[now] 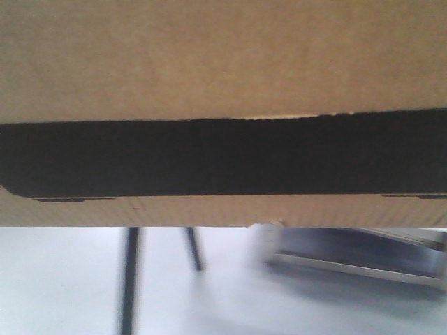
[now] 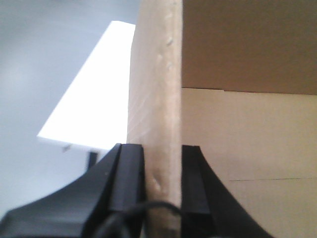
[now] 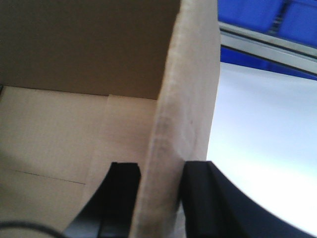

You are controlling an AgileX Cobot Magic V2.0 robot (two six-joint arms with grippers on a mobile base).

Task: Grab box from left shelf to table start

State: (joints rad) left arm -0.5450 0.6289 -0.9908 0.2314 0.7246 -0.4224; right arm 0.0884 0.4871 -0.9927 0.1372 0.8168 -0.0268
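Box (image 3: 188, 99) hangs near white table (image 3: 262, 124) (blue bins (image 3: 252, 12) beyond).

Two blue plastic bins (image 3: 247, 12) are showing in the top right corner of the right wrist view. They are sitting side by side just above the silver rail of the shelf (image 3: 267, 45), with a narrow dark gap running between them. More blue is showing beneath that rail. In the front view two thin dark legs are standing against a pale ground. The left leg (image 1: 129, 279) is rising almost upright, while the right leg (image 1: 194, 249) is slanting and ending higher up. Both are appearing blurred, and their tops are lying hidden.
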